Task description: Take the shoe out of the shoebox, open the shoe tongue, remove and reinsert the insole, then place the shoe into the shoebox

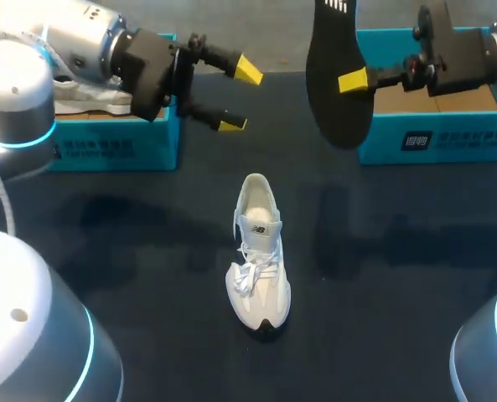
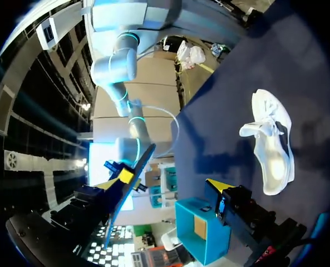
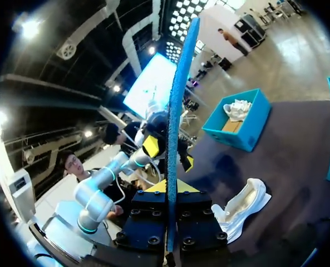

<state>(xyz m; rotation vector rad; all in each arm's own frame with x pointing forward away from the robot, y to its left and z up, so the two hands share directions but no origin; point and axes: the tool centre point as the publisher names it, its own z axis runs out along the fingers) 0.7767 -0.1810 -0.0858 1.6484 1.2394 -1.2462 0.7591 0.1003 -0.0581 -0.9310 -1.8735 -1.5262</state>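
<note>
**Right gripper** [image 3: 169, 188]: The fingers are closed on a flat black insole with a blue underside [image 1: 332, 50], one yellow tip pressed to each face. The insole is held on end, clear of the table, beyond the heel of the white lace-up sports shoe [image 1: 259, 251] and to that shoe's right. In the right wrist view the insole is seen edge-on, rising from between the fingers.

**Left gripper** [image 1: 240, 98]: The fingers are spread apart and nothing is held between them. The gripper is raised above the table, beyond the shoe's heel and just left of the insole, with a gap between the two.

**White shoe:** It is standing on its sole on the dark table surface [image 1: 399, 276], outside both boxes. The heel is turned to the far side and the dark-tipped toe to the near side. The laces are lying loose over the front.

**Boxes:** A teal cardboard shoebox [image 1: 114, 142] is placed far back to the shoe's left, with a second white shoe [image 1: 89, 99] inside. Another teal cardboard shoebox [image 1: 432, 138] is placed far back to the shoe's right, behind the insole.
</note>
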